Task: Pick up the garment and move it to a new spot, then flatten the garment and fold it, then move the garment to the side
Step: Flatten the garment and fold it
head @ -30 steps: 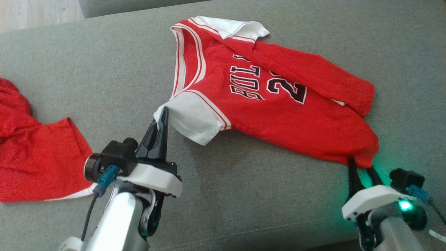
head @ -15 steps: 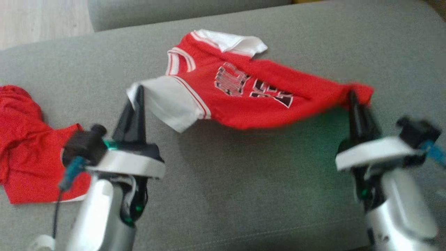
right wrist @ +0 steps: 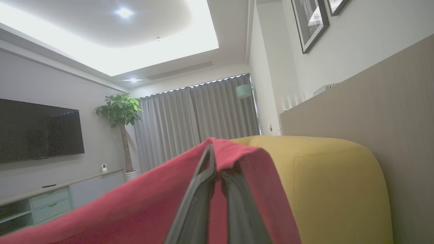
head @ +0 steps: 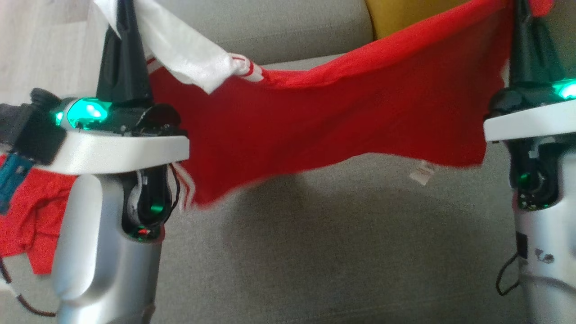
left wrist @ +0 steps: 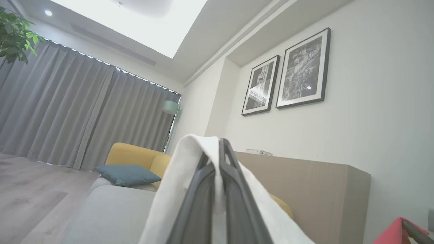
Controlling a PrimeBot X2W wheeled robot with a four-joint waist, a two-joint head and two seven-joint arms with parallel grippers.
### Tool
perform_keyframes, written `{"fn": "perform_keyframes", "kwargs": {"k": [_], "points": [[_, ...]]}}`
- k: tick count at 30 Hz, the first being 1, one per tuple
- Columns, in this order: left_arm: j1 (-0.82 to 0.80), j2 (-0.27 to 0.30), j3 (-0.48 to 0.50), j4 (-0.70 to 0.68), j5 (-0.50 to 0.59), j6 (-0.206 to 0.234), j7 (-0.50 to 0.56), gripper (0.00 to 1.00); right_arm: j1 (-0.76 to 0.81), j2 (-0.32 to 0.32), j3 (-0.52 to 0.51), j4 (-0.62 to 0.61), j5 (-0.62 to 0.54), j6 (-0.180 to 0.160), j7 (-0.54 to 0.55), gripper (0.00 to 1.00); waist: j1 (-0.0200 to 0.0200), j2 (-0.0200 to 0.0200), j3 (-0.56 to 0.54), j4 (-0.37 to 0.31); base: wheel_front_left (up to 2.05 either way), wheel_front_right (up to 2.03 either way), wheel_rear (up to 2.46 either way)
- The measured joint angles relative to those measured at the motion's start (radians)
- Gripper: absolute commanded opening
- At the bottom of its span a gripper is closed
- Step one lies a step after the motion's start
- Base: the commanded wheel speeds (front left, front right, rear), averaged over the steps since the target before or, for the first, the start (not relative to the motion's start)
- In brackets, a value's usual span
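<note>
The red jersey point(head: 324, 121) with white sleeves hangs stretched in the air between my two grippers, above the grey sofa seat point(head: 342, 252). My left gripper point(head: 120, 13) is shut on a white sleeve point(left wrist: 190, 176) at the upper left, the cloth draped over its fingers point(left wrist: 234, 189). At the upper right my right gripper point(head: 524, 13) is shut on the jersey's red hem point(right wrist: 237, 159). The jersey sags in the middle, its printed front hidden. A small white label point(head: 423, 173) dangles from its lower edge.
A second red garment point(head: 31, 216) lies crumpled on the seat at the far left, partly behind my left arm. A yellow cushion point(head: 405, 15) and the grey sofa back point(head: 270, 27) stand behind. Wooden floor point(head: 40, 40) shows at the upper left.
Both grippers have risen with the jersey, lifting it fully off the seat. The head view has tilted and now sits closer to the arms.
</note>
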Motion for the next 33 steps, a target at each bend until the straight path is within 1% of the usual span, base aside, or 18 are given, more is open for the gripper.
{"fn": "perform_keyframes", "kwargs": {"k": [4,9,12,14,16,18,21,23,26,29,31,33], "points": [[0.011,-0.003,-0.009,-0.083,-0.063,0.054,0.011,0.00,0.011,0.002,-0.022,-0.061,0.019,0.000,0.039,0.00,0.0000,0.0000,-0.027,0.007,0.00,0.00,0.00],[0.051,-0.003,-0.027,-0.188,-0.065,0.095,0.056,0.00,0.064,0.036,-0.086,-0.161,0.017,0.000,0.125,0.00,0.0000,0.0000,-0.040,0.021,0.00,0.00,0.00],[0.028,0.002,-0.030,-0.201,-0.066,0.112,0.116,0.00,0.070,0.060,-0.114,-0.192,-0.003,0.000,0.196,0.00,0.0000,0.0000,-0.027,0.028,0.00,0.00,0.00],[-0.016,0.009,-0.026,-0.156,-0.069,0.112,0.149,0.00,0.050,0.066,-0.119,-0.174,-0.013,0.000,0.224,0.00,0.0000,0.0000,-0.012,0.030,0.00,0.00,0.00],[-0.084,0.021,-0.018,-0.088,-0.078,0.111,0.185,0.00,0.000,0.071,-0.131,-0.125,-0.010,0.000,0.244,0.00,0.0000,0.0000,0.009,0.032,0.00,0.00,0.00],[-0.183,0.054,-0.016,-0.007,-0.053,0.101,0.197,0.00,-0.086,0.067,-0.142,-0.067,-0.025,0.000,0.246,0.00,0.0000,0.0000,0.043,0.034,0.00,0.00,0.00],[-0.378,0.075,-0.012,0.137,-0.040,0.074,0.201,0.00,-0.272,0.044,-0.142,0.054,-0.047,0.000,0.239,0.00,0.0000,0.0000,0.115,0.039,0.00,0.00,0.00],[-0.513,0.084,-0.009,0.241,-0.028,0.058,0.192,0.00,-0.419,0.027,-0.140,0.155,-0.055,0.000,0.214,0.00,0.0000,0.0000,0.170,0.044,0.00,0.00,0.00],[-0.690,0.085,0.009,0.382,-0.020,0.042,0.143,0.00,-0.628,-0.016,-0.121,0.311,-0.078,0.000,0.144,0.00,0.0000,0.0000,0.253,0.053,0.00,0.00,0.00],[-0.836,0.086,0.030,0.494,-0.004,0.039,0.066,0.00,-0.812,-0.032,-0.123,0.455,-0.083,0.000,0.039,0.00,0.0001,-0.0001,0.328,0.067,0.00,0.00,0.00],[-0.908,0.085,0.042,0.548,-0.003,0.028,0.030,0.00,-0.903,-0.032,-0.124,0.539,-0.083,0.000,-0.032,0.00,0.0001,-0.0001,0.369,0.079,0.00,0.00,0.00],[-0.954,0.081,0.053,0.588,-0.003,0.017,0.006,0.00,-0.957,-0.033,-0.113,0.613,-0.081,0.000,-0.084,0.00,0.0001,-0.0001,0.399,0.094,0.00,0.00,0.00]]}}
